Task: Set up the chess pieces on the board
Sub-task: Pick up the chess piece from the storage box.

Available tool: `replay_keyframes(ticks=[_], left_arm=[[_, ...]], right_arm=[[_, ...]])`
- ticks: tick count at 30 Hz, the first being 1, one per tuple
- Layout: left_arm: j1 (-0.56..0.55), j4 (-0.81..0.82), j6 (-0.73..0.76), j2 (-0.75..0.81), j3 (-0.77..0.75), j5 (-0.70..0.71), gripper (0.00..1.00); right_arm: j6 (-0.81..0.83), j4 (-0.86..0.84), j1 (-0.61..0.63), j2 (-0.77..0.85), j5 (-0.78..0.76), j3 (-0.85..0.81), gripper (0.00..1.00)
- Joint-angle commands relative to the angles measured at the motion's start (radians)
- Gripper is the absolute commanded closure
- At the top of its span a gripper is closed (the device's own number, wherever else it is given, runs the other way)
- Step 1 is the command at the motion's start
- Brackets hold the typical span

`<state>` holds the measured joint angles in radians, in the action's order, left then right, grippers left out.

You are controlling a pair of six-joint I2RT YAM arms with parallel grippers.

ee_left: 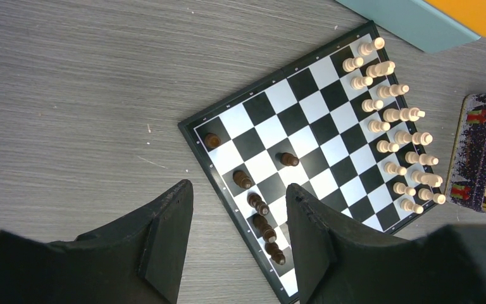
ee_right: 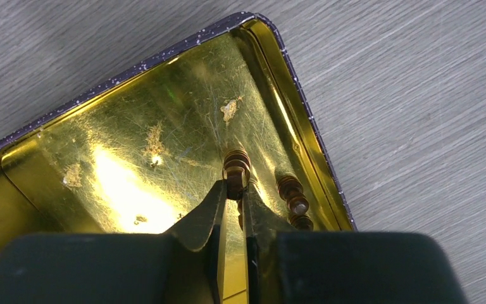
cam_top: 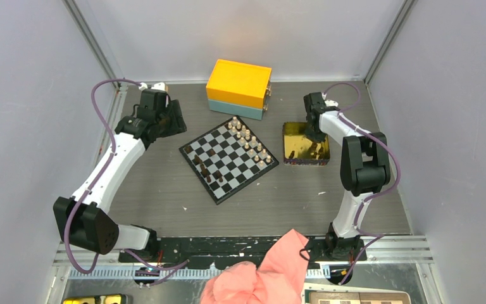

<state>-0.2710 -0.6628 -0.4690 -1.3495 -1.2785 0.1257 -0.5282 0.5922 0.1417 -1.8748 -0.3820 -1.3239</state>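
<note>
Roughly two-thirds done, judging by the layout. The board (cam_top: 228,158) sits mid-table, turned cornerwise. Its far-right side carries two full-looking rows of light pieces (ee_left: 390,115), so the tan side seems finished. On the opp. side only a handful of dark pieces (ee_left: 257,204) stand, mostly strung along the edge rank w/ gaps and one or two a rank further in; the exact count is hard to tell. The rest of the brown set is left to place, and at least some of it lies in the gold tin (ee_right: 133,126) just right of the board. The right gripper (ee_right: 235,190) is down inside that tin, fingers pinched on one dark chessman (ee_right: 236,163) near the tin's wall, w/ another brown piece (ee_right: 294,199) lying just beside it. The left gripper (ee_left: 239,190) hovers above the bare table off the board's far-left edge, fingers apart, nothing between them. Materials: chessmen are turned wood, ribbed and knobby; the board is flat, matte, black/white w/ a thin dark border; the tin is scratched, mirror-bright metal inside; the table (cam_top: 164,190) is grey w/ a woodgrain look.
</note>
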Motion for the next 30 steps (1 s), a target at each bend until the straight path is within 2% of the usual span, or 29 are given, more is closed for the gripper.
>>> replay_keyframes(ticks=[1, 5, 20, 24, 30], left_arm=[[-0.003, 0.036, -0.006, 0.027, 0.001, -0.008, 0.43], [-0.003, 0.041, -0.002, 0.029, 0.015, -0.004, 0.43], [-0.003, 0.054, 0.009, 0.049, 0.055, 0.014, 0.44], [-0.003, 0.052, 0.01, 0.057, 0.069, 0.015, 0.44], [-0.002, 0.043, 0.007, 0.101, 0.109, 0.024, 0.43]], right_arm=[[-0.003, -0.019, -0.005, 0.001, -0.016, -0.029, 0.91], [0.006, -0.016, -0.003, 0.01, -0.027, -0.044, 0.99], [0.042, -0.024, 0.016, 0.077, 0.041, -0.118, 0.99], [0.073, 0.009, 0.088, 0.089, 0.047, -0.17, 0.99], [0.096, 0.088, 0.266, 0.073, 0.062, -0.276, 0.99]])
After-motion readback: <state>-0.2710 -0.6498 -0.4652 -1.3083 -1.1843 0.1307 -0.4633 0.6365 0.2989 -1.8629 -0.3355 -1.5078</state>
